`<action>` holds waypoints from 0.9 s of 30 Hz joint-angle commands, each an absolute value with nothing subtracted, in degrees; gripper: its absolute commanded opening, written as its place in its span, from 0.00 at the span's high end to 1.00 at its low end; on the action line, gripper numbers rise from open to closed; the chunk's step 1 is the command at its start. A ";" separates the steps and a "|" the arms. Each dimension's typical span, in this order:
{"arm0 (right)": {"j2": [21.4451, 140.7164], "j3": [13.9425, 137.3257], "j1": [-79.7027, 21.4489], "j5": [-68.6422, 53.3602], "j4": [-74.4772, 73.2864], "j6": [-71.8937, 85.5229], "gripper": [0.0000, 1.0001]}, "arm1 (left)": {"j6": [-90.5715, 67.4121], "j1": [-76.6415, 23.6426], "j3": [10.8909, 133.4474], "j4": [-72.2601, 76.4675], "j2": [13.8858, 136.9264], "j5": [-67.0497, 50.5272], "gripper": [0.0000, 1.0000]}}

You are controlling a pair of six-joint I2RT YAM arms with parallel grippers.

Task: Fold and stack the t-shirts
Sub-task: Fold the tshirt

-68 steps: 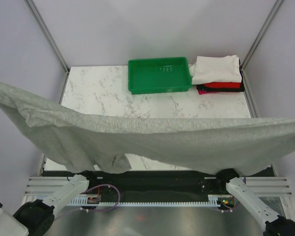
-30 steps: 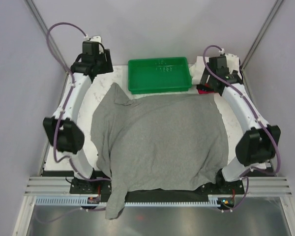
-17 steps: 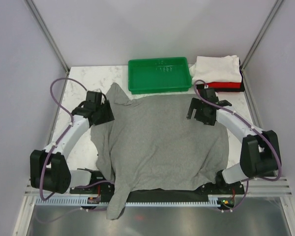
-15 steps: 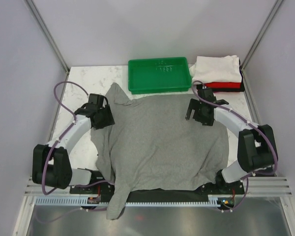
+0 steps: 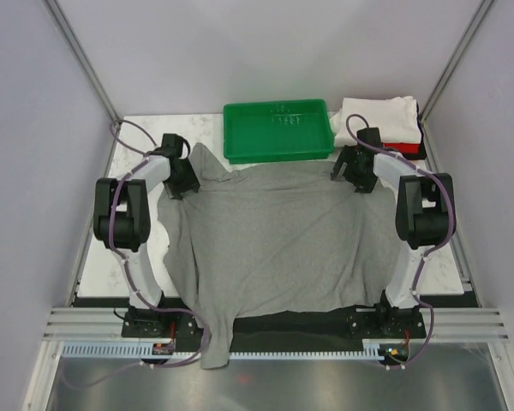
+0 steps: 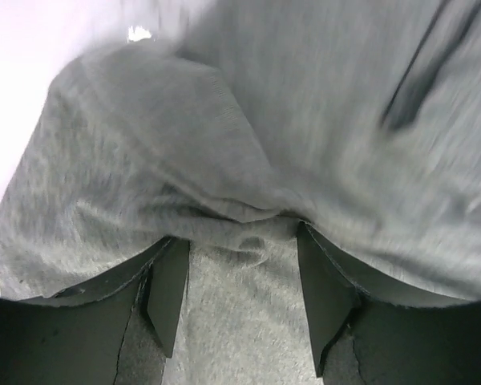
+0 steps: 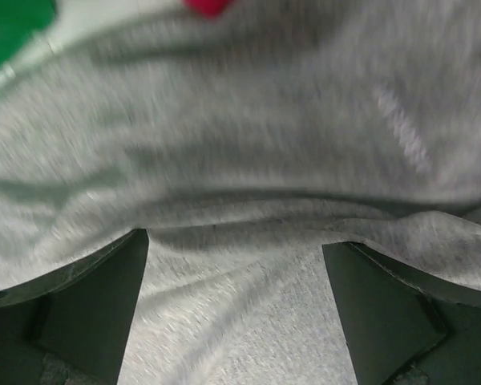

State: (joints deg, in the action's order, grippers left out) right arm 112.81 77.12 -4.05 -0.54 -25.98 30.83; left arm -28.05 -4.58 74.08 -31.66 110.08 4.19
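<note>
Across table (image 5: 146,141), one grey t-shirt (image 5: 274,240), three folded shirts (image 5: 381,118), left hand (image 6: 239,234) half-open over it, right hand (image 7: 234,239) wide open

Left gripper (image 5: 182,177), right gripper (image 5: 357,174) far forward, jaws apart.

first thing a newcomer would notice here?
A large heather-grey t-shirt lies spread across the middle of the marble table, with a tail of cloth hanging over the near edge. The left gripper and right gripper sit at its far corners, jaws apart over the cloth. Behind it are a green tray and, in the far right corner, a folded stack with white on top.
</note>
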 commanded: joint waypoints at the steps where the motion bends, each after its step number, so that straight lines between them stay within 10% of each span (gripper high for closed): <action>1: 121.28 78.82 -2.82 -2.28 -25.14 31.73 0.02 | -28.13 -3.08 83.54 -30.58 119.68 4.92 0.37; 14: 122.53 88.68 -2.72 -7.56 -26.19 31.21 0.02 | -18.81 -3.43 128.67 -43.59 135.01 6.23 0.38; 27: 97.67 80.47 -6.15 -0.35 -38.32 27.50 0.02 | -25.57 -3.87 74.33 -36.57 85.02 6.17 0.35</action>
State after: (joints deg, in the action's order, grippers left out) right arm 105.36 86.35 -4.58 -3.60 -34.72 28.03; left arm -22.57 -3.77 84.31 -39.31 91.96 8.03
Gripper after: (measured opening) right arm 0.982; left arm 0.649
